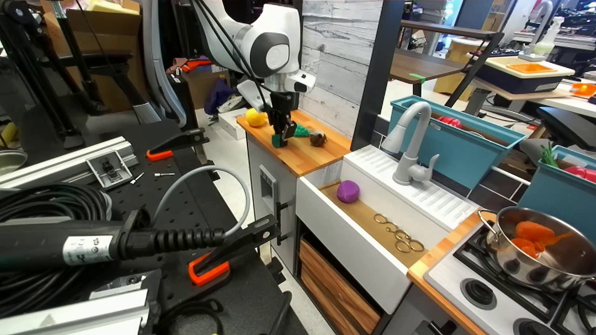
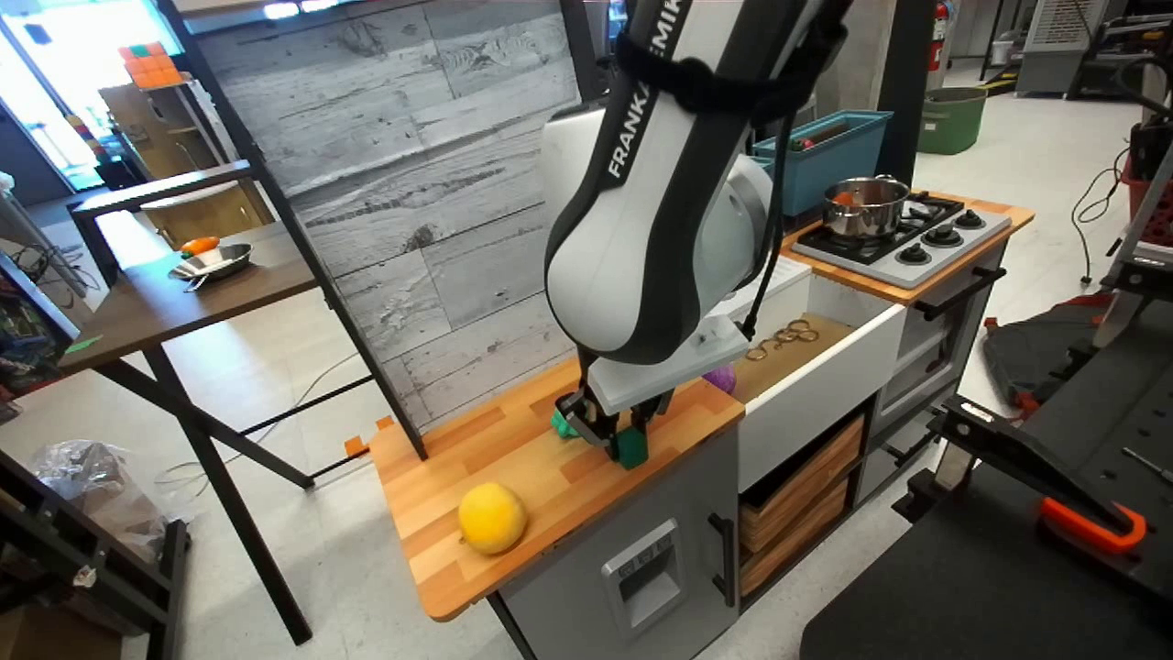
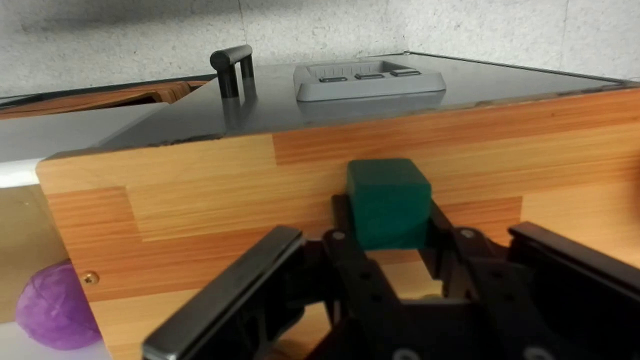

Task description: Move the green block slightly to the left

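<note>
The green block (image 3: 392, 212) is a dark green cube and sits between my fingers in the wrist view. My gripper (image 3: 387, 220) is shut on it, with one finger against each side. In both exterior views the green block (image 1: 276, 141) (image 2: 632, 447) is at the fingertips, low over the wooden counter (image 2: 568, 513), close to its front edge. I cannot tell whether its underside touches the counter. The gripper (image 1: 284, 132) points down, and in an exterior view the arm hides part of its fingers (image 2: 625, 435).
A yellow round piece (image 1: 255, 117) (image 2: 492, 518) lies on the counter. A green textured piece (image 1: 301, 130) and a brown piece (image 1: 318, 138) lie behind the gripper. A purple round piece (image 1: 348, 191) is in the sink (image 1: 335, 223). A wood-patterned wall (image 2: 440, 183) stands behind the counter.
</note>
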